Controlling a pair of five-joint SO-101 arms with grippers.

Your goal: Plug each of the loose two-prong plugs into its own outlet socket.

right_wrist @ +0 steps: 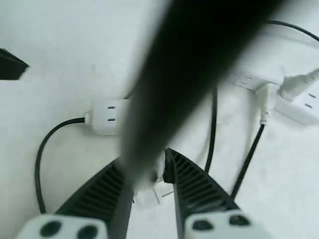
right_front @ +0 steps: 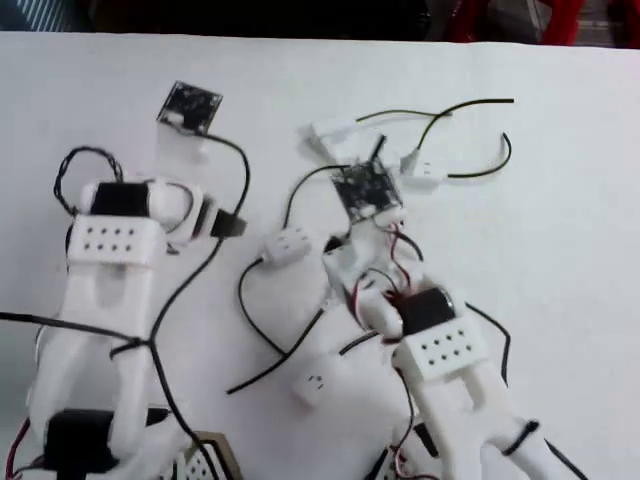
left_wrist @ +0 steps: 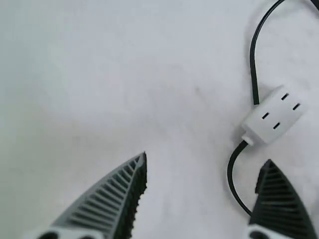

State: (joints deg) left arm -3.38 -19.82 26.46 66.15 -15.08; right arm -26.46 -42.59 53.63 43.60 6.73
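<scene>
My left gripper point(left_wrist: 207, 158) is open above the bare white table, and in the high view it sits at the left point(right_front: 226, 224). A white outlet socket point(left_wrist: 273, 117) on a black cord lies just past one of its fingertips; the high view places this socket point(right_front: 287, 245) between the two arms. My right gripper point(right_wrist: 144, 158) is shut on a white two-prong plug point(right_wrist: 148, 188), whose black cord point(right_wrist: 199, 55) runs blurred across the wrist view. The same outlet socket point(right_wrist: 107, 117) lies just beyond the right gripper's tips. The right gripper point(right_front: 340, 262) sits beside the socket.
Another white plug piece point(right_front: 312, 385) lies on its cord at the front centre. Two more white sockets with cords point(right_front: 330, 130) point(right_front: 422, 170) lie at the back, and one of them point(right_wrist: 259, 79) is also in the right wrist view. Black cords loop across the middle.
</scene>
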